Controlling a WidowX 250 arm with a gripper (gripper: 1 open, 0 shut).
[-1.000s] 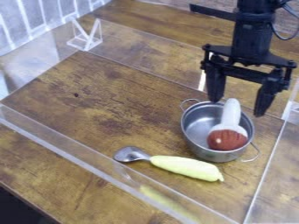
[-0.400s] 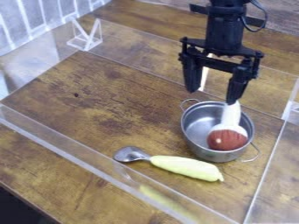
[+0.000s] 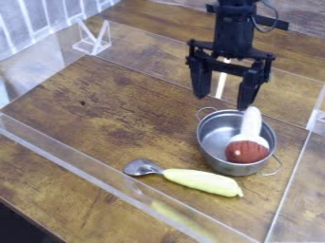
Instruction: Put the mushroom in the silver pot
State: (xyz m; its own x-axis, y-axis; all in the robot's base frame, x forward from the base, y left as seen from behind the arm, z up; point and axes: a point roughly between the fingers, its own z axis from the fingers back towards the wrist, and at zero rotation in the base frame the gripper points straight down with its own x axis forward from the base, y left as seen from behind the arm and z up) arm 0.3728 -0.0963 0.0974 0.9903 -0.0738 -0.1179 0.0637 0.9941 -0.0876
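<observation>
Mushroom (image 3: 248,150) in pot (image 3: 218,134), stem over rim. Gripper (image 3: 225,99) jaws apart, nothing held. Risk: low sweep clips stem, tips mushroom out.

Wooden tabletop (image 3: 102,114). Silver pot (image 3: 219,128) seen resting directly on it. Utensil (image 3: 191,179) with pale yellow handle and metal tip laid flat near pot, on side away from robot arm (image 3: 234,28).

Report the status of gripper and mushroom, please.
Gripper open, empty, behind the pot. Mushroom in the silver pot. Spoon on the table, not in the way.
</observation>
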